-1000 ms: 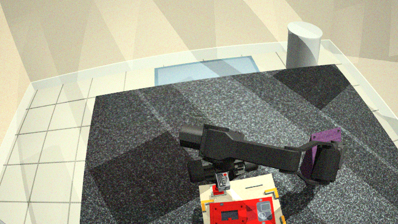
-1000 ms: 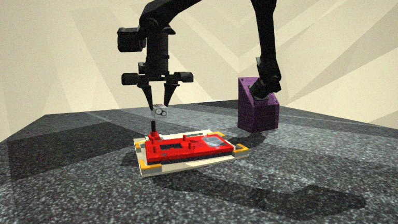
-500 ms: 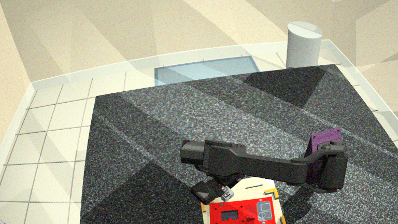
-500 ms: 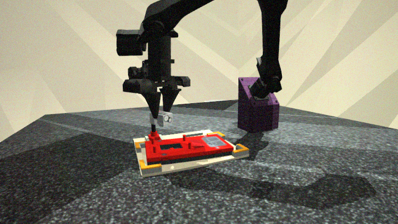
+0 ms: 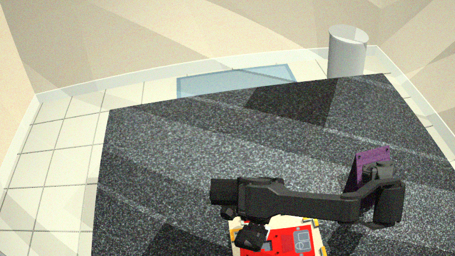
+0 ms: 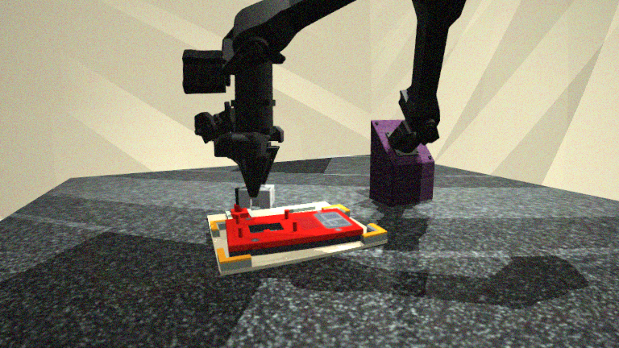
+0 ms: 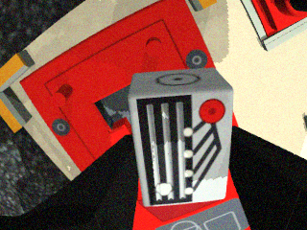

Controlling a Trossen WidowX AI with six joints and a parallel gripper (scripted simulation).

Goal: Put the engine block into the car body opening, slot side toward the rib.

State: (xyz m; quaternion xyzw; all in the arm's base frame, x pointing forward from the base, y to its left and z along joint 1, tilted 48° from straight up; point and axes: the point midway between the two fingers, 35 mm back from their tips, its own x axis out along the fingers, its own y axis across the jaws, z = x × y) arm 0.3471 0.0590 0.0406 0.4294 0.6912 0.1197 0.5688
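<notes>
The engine block (image 6: 267, 197) (image 7: 211, 153) is a light grey box; its dark striped panel and red disc face the wrist camera. My gripper (image 6: 255, 193) is shut on it, pointing down, and holds it above the car body's back left part. The red car body (image 5: 285, 238) (image 6: 319, 230) (image 7: 115, 57) lies flat on the board. Its opening (image 6: 259, 226) (image 7: 112, 109) is empty and partly hidden behind the block in the wrist view. The rib (image 7: 121, 127) shows as a small red tab at the opening's edge. The block's slot is not clear to see.
The cream board (image 6: 273, 260) (image 7: 240, 96) has yellow corner brackets (image 6: 234, 258) (image 7: 14, 69) around the body. A red mount (image 6: 238, 212) with a black upright peg stands near the block at the board's back left. The purple arm base (image 5: 372, 154) (image 6: 400, 180) stands at the back right.
</notes>
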